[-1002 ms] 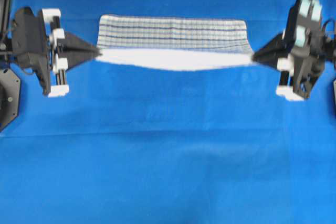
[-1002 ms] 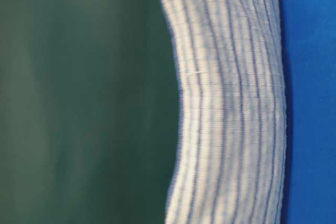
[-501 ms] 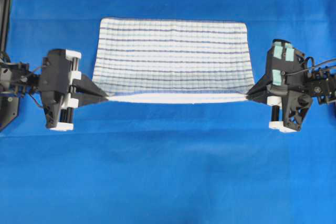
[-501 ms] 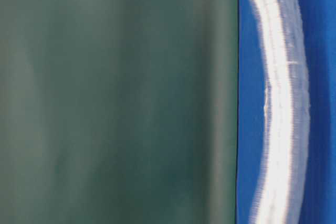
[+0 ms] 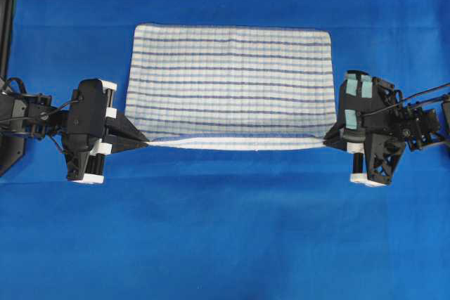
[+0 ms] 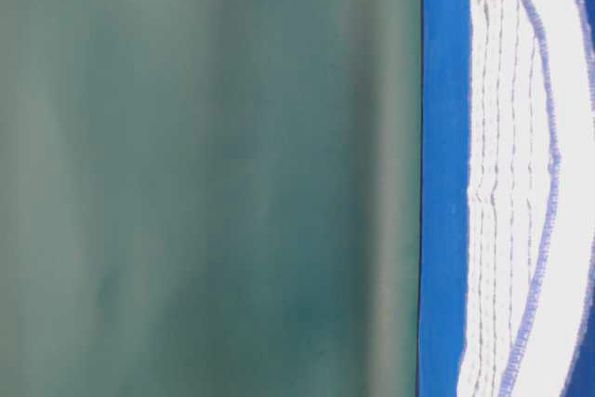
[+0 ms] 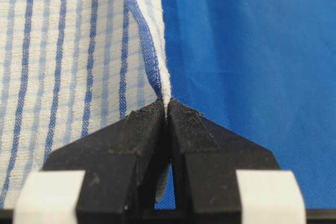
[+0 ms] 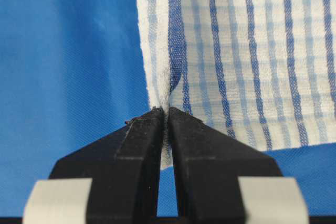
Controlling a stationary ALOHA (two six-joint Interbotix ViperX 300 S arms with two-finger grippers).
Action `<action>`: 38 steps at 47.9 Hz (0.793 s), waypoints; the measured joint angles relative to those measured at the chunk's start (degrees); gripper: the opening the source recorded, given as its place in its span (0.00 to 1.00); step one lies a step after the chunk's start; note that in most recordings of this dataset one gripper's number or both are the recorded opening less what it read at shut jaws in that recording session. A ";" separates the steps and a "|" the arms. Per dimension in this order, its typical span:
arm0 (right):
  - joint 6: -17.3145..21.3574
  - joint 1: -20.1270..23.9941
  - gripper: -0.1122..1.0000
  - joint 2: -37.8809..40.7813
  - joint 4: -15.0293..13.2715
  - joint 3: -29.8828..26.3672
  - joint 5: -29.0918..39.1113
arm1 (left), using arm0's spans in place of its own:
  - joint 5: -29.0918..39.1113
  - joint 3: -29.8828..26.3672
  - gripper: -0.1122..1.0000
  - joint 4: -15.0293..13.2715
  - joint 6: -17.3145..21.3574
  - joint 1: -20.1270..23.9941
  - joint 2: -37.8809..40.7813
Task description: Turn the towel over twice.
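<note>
The towel [image 5: 232, 79], white with dark-blue and light-blue stripes, lies spread over the far middle of the blue table covering [image 5: 225, 237]. Its near edge hangs with a slight sag between my two grippers. My left gripper [image 5: 146, 142] is shut on the towel's near-left corner [image 7: 164, 94], with cloth pinched between the black fingertips. On the other side my right gripper [image 5: 326, 141] is shut on the near-right corner [image 8: 167, 103]. In the table-level view the towel [image 6: 521, 230] sits low over the table, its hemmed edge close to the camera.
A blue covering spreads over the whole table, with open room in front of the towel [image 5: 225, 244]. A dark arm base [image 5: 10, 138] stands at the left edge. A green backdrop [image 6: 204, 174] rises behind the table.
Both grippers have carried the towel's held edge toward the front of the table and downward. The towel has unfolded from a narrow band into a nearly full flat spread.
</note>
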 measured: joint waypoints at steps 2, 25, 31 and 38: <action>0.00 0.00 0.17 0.35 0.00 0.00 -0.18 | 0.00 0.00 0.11 0.00 0.00 0.00 0.09; 0.00 0.00 0.62 1.05 0.00 0.00 -1.67 | 0.09 -0.44 0.69 0.00 -0.88 -0.09 1.23; 0.00 0.00 0.69 1.05 -0.09 -0.09 -1.67 | 0.70 -0.62 0.88 0.00 -1.14 -0.09 1.05; -0.26 0.00 0.66 0.70 -0.44 -0.53 -1.32 | 2.99 -1.14 0.83 0.00 -0.70 -0.09 -0.26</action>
